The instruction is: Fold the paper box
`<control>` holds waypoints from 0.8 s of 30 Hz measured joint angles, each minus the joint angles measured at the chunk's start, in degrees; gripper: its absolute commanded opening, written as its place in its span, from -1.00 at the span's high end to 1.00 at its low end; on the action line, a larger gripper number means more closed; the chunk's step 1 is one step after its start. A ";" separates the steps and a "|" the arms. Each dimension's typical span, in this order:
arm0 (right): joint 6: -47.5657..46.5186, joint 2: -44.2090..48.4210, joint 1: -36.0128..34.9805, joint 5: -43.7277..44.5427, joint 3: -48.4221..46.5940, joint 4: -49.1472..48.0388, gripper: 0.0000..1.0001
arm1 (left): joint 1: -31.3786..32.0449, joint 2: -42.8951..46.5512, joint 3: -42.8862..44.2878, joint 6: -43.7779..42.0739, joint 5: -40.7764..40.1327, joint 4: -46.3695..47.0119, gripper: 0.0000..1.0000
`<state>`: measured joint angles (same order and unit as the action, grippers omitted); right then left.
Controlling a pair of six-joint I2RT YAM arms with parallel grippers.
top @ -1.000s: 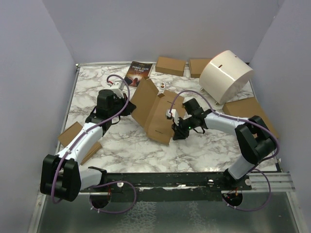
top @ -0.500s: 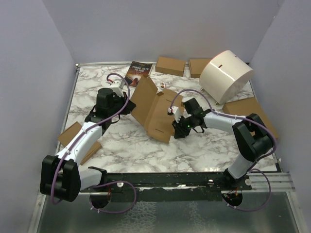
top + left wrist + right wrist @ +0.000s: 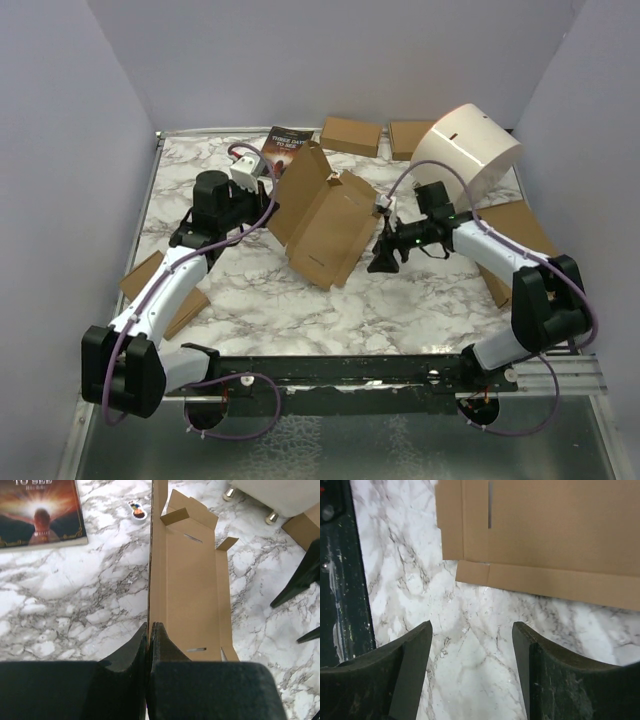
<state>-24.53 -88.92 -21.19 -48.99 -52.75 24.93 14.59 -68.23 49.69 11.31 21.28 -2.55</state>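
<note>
At the middle of the marble table [image 3: 250, 295], the paper box [image 3: 322, 222] lies half open, a brown cardboard sheet with one long side panel raised on edge. The left gripper [image 3: 150, 629] is closed tight on the near end of that upright panel, pinching the thin card. The right gripper [image 3: 471, 630] hangs just beside the box's opposite edge, its jaws spread apart, empty and not touching it. The card looks light and stiff across its panels, likely to bend only along its scored creases and to slide on smooth stone. Flap edges near a crease seem best to pinch; a hard squeeze could dent it.
</note>
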 measured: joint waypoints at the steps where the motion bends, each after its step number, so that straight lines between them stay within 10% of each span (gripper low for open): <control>1: -1.29 1.29 1.25 -2.21 -0.44 0.90 -0.43 | 0.00 0.20 0.61 -1.95 0.76 -0.35 1.00; 5: -4.13 6.51 6.58 -7.28 -1.29 0.90 -0.99 | 0.00 1.57 1.95 -8.39 4.26 -1.55 1.00; 24: 3.78 2.10 20.17 -13.51 -8.15 -13.51 -0.99 | 1.46 9.64 4.09 -29.18 18.88 -6.38 1.00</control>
<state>-20.75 -86.83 -1.02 -62.50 -60.90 11.42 16.05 -58.59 53.78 -17.87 40.16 -8.93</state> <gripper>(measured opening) 0.994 0.019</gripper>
